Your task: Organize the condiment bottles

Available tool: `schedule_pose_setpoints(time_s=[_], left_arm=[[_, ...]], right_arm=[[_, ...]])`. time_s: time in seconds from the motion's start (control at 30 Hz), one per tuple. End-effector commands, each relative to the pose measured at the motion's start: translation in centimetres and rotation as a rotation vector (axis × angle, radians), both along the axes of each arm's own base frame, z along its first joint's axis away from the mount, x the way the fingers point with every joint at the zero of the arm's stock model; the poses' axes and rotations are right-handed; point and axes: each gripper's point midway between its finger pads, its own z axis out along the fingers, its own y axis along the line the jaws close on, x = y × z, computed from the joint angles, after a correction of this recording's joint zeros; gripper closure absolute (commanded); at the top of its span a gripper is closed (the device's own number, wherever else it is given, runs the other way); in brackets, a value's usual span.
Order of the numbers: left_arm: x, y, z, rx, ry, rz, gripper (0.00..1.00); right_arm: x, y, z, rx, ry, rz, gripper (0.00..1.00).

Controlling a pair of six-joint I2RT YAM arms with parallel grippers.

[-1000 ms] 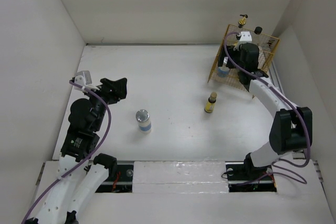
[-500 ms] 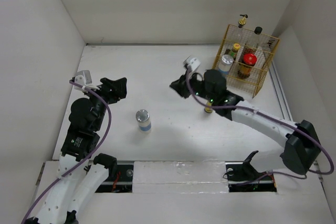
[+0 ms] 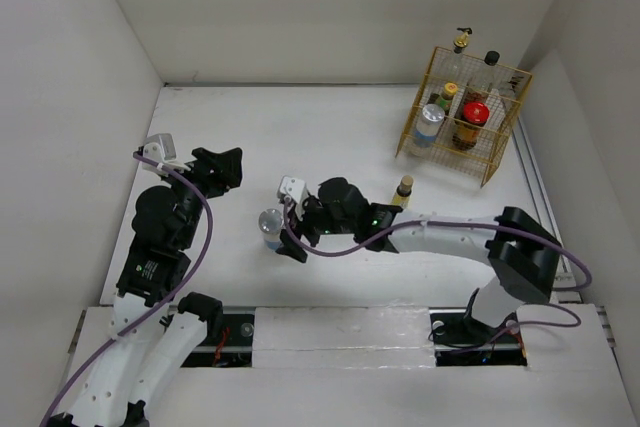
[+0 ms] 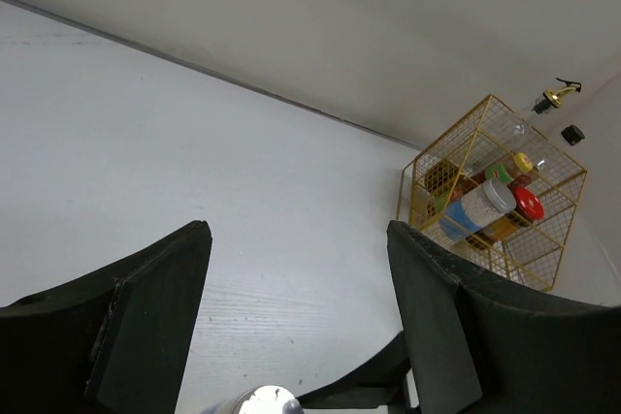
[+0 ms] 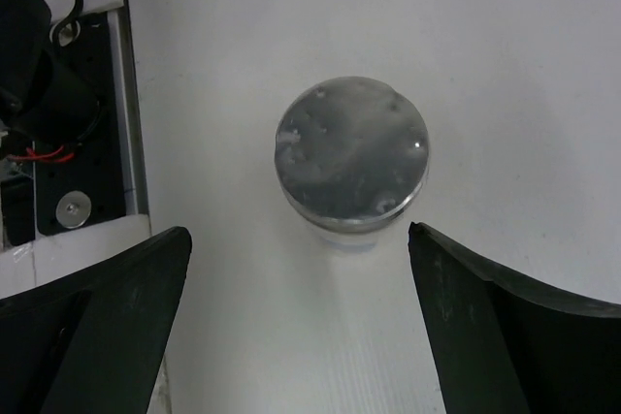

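Condiment bottles [image 3: 268, 225], two loose, five in basket [image 3: 503, 127]

My white table [image 3: 330, 137] is boxed in by plain white panels: a back wall [image 3: 330, 7], a left wall [image 3: 60, 97] and a right wall [image 3: 600, 57]. Light is even, shadows faint.

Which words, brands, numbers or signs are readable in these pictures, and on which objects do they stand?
No text is readable in any view.
Shaker on the table: blue-white label, too small to read; its silver lid shows no print.
Shaker in the yellow basket: label blurred, unreadable.
Red-lidded jar: label unreadable.
Small yellow bottle: too small to read.
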Motion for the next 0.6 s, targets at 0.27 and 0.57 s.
schedule_pose_setpoints(time_s=[0.27, 0.57], left_arm=[[-0.1, 0.0, 1.4, -0.016, -0.045, -0.007, 0.30], [-0.1, 0.0, 1.4, -0.016, -0.045, -0.007, 0.30]], right_arm=[[5.6, 6.7, 1.9, 0.118, -0.082, -0.125, 0.01], [6.7, 5.1, 9.6, 0.291, -0.131, -0.164, 0.55]])
